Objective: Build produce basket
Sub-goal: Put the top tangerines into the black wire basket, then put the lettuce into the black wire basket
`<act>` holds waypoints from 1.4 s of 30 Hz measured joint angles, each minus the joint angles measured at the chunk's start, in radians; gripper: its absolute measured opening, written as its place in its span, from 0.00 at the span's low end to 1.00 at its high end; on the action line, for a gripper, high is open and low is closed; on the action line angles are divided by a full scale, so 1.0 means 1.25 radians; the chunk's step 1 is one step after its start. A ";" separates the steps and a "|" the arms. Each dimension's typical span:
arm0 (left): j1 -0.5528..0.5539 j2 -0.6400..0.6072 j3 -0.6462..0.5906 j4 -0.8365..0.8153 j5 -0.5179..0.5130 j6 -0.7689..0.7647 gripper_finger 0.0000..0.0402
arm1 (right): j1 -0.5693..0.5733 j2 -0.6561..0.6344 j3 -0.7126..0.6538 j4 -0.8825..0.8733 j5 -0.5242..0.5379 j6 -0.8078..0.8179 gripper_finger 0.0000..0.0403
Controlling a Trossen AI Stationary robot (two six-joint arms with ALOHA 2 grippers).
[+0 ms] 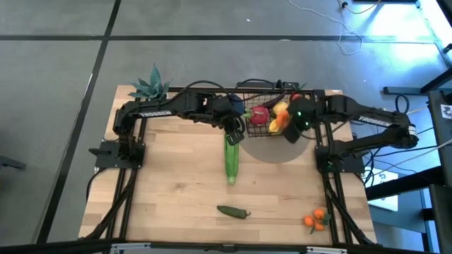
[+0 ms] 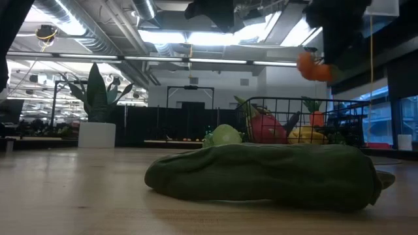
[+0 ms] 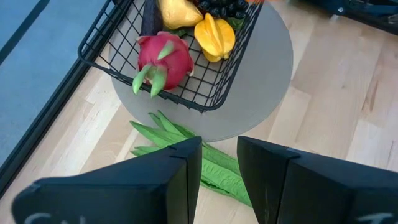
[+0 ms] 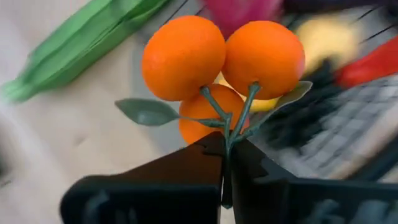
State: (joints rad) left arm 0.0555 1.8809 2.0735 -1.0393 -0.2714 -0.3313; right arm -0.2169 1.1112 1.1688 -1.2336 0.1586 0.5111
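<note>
Oranges point(image 4: 221, 68) clamped by the stem in the right gripper point(image 4: 224, 155) — above the basket point(image 1: 268, 90).
Left gripper point(image 3: 217, 174) over the corn point(image 1: 232, 159), fingers slightly apart, empty; low view blocked by a green pepper point(image 2: 261, 173) — basket mostly visible behind.

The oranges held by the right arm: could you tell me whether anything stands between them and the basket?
Nothing visible does. The right gripper, fingers shut on the stem, holds the oranges in the air above the basket rim. Produce already fills much of the basket, but its top is open.
</note>
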 joint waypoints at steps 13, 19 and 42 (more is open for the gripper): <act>-0.003 0.000 0.000 0.001 0.000 -0.007 0.22 | -0.279 0.180 -0.024 0.087 0.006 -0.242 0.00; -0.007 0.000 0.000 0.001 0.000 -0.008 0.22 | -0.340 0.259 -0.024 0.059 -0.044 -0.308 0.00; -0.007 0.000 0.000 -0.042 0.000 -0.126 0.22 | -0.346 0.269 0.030 0.018 -0.080 -0.370 0.19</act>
State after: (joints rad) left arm 0.0461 1.8809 2.0735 -1.0916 -0.2714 -0.4890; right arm -0.6491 1.4472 1.2061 -1.2109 0.0583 0.0490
